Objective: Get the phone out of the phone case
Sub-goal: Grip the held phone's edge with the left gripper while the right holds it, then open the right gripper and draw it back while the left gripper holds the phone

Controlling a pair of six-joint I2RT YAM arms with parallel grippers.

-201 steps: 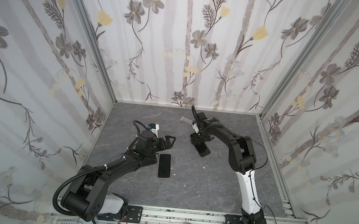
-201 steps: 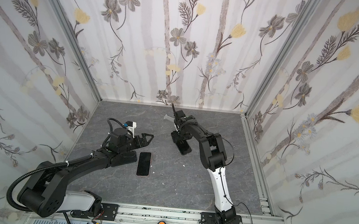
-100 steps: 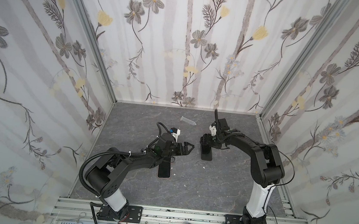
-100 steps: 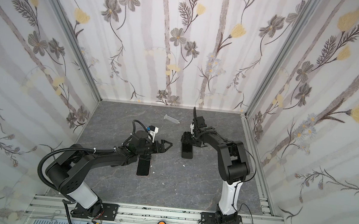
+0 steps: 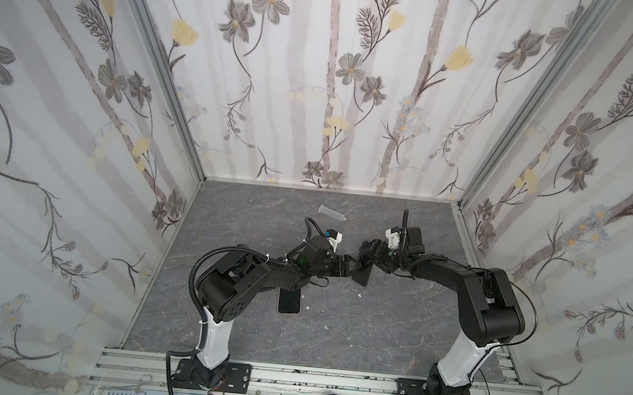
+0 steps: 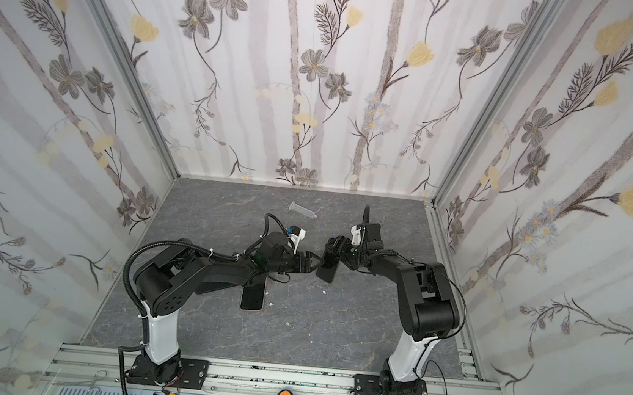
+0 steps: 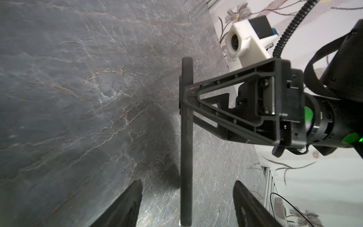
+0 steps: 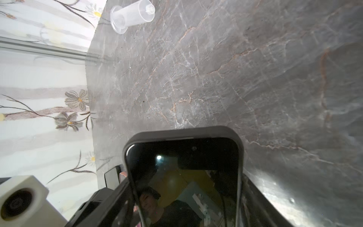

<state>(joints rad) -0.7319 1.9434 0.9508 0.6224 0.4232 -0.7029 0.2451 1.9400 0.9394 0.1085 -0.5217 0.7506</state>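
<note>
The left arm has swung in to meet the right mid-bench. The right gripper has lifted and turned the case, and the left gripper has come away from the spare phone, which lies flat on the bench near the left arm. The right gripper is clamped on the case, holding it on edge, seemingly clear of the bench. The phone sits inside, screen facing the right arm. The left jaws stand apart, straddling the case's nearer end, touching nothing yet. The risk from here: if they close across rim and phone together, they pin the two as one. A skewed pinch could also twist the case out of the right grip and drop it.
</note>
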